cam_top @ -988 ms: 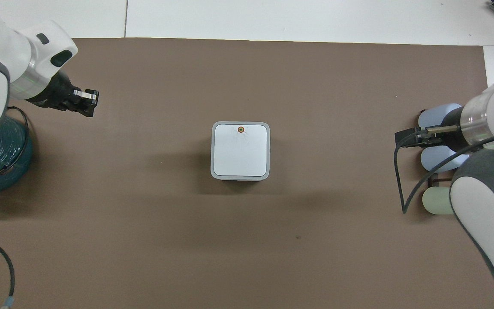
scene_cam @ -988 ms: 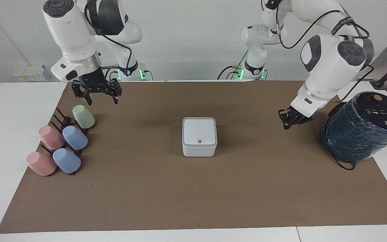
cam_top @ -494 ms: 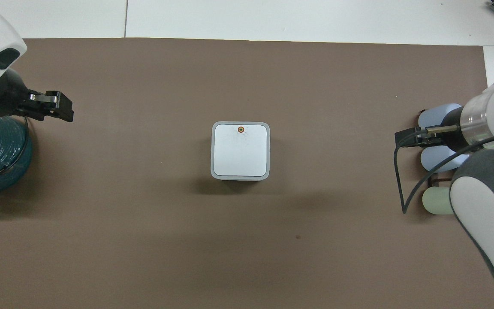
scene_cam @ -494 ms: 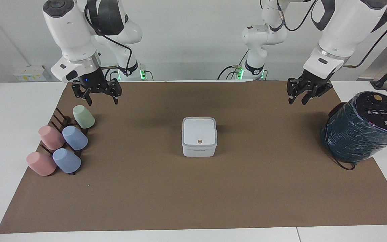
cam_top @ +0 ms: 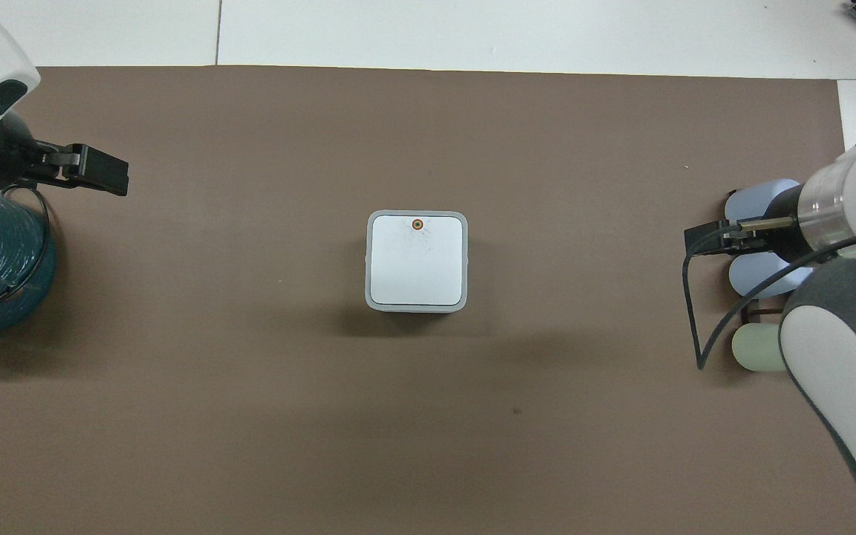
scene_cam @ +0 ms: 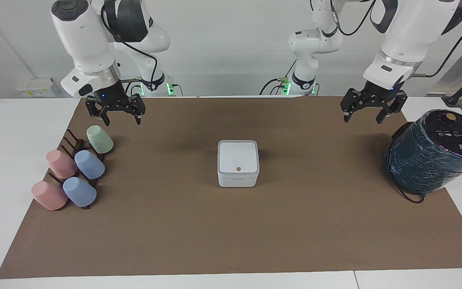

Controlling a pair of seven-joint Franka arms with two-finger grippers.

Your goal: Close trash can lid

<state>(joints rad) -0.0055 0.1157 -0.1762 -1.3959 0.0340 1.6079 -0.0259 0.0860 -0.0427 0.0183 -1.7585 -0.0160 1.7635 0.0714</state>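
Observation:
The small white trash can [scene_cam: 238, 179] stands in the middle of the brown mat. Its lid [scene_cam: 238, 156] lies flat and shut on top, orange-brown dot up; the lid also shows in the overhead view [cam_top: 417, 261]. My left gripper [scene_cam: 362, 119] hangs open and empty in the air over the mat toward the left arm's end, beside the teal cylinder; it also shows in the overhead view [cam_top: 101, 169]. My right gripper [scene_cam: 121, 121] hangs open and empty over the mat by the cup rack and waits. Neither gripper touches the can.
A large dark teal wrapped cylinder [scene_cam: 431, 154] with a cable stands at the left arm's end of the mat. A dark rack holds a green cup [scene_cam: 100, 139], two blue cups [scene_cam: 89, 164] and two pink cups [scene_cam: 61, 163] at the right arm's end.
My left gripper has risen from low beside the teal cylinder, turned to point down and spread its fingers wider. The right arm and the can have not moved.

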